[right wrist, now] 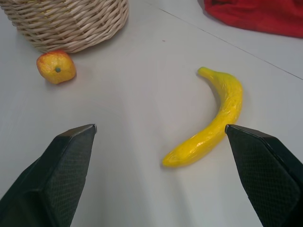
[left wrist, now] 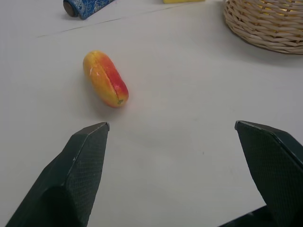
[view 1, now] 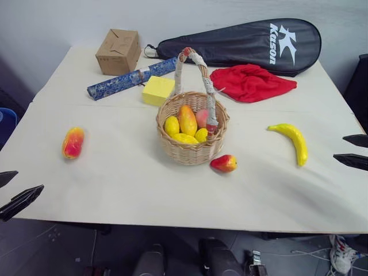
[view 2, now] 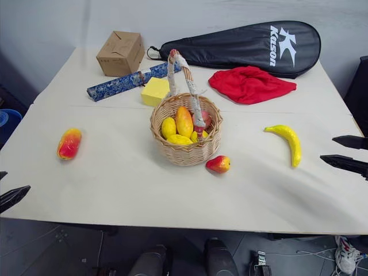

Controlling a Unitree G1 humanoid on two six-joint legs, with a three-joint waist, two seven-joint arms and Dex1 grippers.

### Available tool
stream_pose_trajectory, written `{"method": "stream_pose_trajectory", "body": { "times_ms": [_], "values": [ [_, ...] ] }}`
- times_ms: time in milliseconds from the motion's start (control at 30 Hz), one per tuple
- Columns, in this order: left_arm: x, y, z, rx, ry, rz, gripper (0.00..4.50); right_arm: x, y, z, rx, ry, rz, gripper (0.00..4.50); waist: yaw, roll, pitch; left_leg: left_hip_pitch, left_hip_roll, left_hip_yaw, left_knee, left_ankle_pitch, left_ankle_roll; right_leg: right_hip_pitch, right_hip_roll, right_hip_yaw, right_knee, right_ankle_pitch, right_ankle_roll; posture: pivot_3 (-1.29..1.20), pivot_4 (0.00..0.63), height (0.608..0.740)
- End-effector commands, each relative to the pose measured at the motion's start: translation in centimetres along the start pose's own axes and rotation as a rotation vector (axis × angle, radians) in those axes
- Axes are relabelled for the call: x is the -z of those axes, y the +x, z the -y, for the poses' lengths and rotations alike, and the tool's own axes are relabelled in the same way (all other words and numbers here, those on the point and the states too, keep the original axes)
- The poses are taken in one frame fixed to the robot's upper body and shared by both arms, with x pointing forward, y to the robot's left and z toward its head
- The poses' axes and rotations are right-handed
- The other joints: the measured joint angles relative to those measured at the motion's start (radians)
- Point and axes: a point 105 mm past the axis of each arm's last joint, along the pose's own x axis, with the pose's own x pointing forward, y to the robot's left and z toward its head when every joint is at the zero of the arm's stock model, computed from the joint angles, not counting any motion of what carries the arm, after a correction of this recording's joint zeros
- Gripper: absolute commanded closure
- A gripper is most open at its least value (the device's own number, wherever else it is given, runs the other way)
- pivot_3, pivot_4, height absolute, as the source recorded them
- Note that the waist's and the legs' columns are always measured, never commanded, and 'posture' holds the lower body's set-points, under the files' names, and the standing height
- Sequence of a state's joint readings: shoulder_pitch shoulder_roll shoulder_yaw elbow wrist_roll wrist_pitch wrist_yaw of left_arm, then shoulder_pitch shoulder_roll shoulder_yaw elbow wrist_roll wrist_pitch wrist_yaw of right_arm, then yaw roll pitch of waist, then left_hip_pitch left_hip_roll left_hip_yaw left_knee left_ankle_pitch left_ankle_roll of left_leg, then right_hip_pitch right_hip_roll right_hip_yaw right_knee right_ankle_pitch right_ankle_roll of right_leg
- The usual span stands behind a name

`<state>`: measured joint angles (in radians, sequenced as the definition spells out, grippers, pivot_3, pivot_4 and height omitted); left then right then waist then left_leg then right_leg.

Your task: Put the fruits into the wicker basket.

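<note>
You have a pale table (view 1: 115, 190) in front of you, and the biggest thing on it is the black racket bag (view 1: 247, 45) lying along the far edge. Just in front of it, to the right, sits a crumpled red cloth (view 1: 251, 82). At the far left stands a brown cardboard box (view 1: 118, 52), with a blue patterned roll (view 1: 129, 78) lying slantwise beside it and a yellow sponge block (view 1: 157, 90) touching the roll's near side.

Your wicker basket (view 1: 192, 148) stands upright in the middle of the table, its wrapped handle (view 1: 202, 80) arching over it. Inside it you can see an orange mango (view 1: 187, 119), several lemons (view 1: 172, 125) and a pinkish fruit (view 1: 201, 118) tucked behind the handle.

Three fruits lie outside it. The banana (view 1: 294, 142) rests well to the basket's right, the red-and-yellow mango (view 1: 73, 142) well to its left, and the small red-orange fruit (view 1: 223, 163) just beside the basket's near right wall.

Your left gripper (left wrist: 173, 126) hangs over the table's near left edge with its fingers spread wide and nothing between them, the mango ahead of it. Your right gripper (right wrist: 161, 126) is at the right edge, fingers likewise spread and empty, the banana lying just ahead of them.
</note>
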<state>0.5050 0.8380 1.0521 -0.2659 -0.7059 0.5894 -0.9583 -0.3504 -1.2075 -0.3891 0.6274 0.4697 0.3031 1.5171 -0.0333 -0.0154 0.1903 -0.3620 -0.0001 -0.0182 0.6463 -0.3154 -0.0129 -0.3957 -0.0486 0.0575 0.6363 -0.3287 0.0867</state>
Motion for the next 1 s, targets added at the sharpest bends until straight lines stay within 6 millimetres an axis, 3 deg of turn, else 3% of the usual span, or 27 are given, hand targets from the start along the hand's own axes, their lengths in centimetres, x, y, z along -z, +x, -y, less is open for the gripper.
{"method": "stream_pose_trajectory", "body": {
  "times_ms": [33,533,733,900,1000],
  "values": [
    [0.0,-0.6,-0.2,-0.008,0.032,-0.037,0.03,-0.6,-0.2,0.0,-0.007,-0.031,0.021,0.00,0.000,0.000,0.000,0.000,0.000,0.000,0.000,0.000,0.000,0.000,0.000,0.000,0.000,0.000,0.000,0.00,0.150,0.740],
    [0.7,0.8,-1.2,-0.051,0.016,-0.058,0.03,0.7,-0.2,0.7,0.073,-0.067,-0.021,0.00,0.000,0.001,0.000,0.000,0.000,0.000,0.000,0.000,0.000,0.000,0.000,0.000,0.000,0.000,0.000,0.00,0.150,0.740],
    [0.3,2.1,-0.8,-0.051,-0.003,-0.032,0.03,-0.1,0.0,0.7,0.085,-0.091,0.012,0.00,-0.001,0.001,0.000,0.000,0.000,0.000,0.000,0.000,0.000,0.000,0.000,0.000,0.000,0.000,0.000,0.00,0.150,0.740],
    [-2.7,4.0,-1.5,-0.127,-0.090,0.099,0.03,-2.2,1.8,-1.9,-0.026,-0.173,0.054,0.00,0.002,0.001,0.000,0.000,0.000,0.000,0.001,0.000,0.000,0.000,0.000,0.000,0.002,0.000,0.001,0.00,0.150,0.740],
    [-3.2,5.6,-2.4,-0.217,-0.137,0.079,0.03,-4.7,3.6,-5.9,-0.176,-0.220,0.119,0.00,0.005,0.001,0.000,0.000,0.000,-0.001,0.002,0.000,-0.001,0.000,0.001,0.000,0.005,0.001,0.002,0.00,0.150,0.740]
  ]
}}
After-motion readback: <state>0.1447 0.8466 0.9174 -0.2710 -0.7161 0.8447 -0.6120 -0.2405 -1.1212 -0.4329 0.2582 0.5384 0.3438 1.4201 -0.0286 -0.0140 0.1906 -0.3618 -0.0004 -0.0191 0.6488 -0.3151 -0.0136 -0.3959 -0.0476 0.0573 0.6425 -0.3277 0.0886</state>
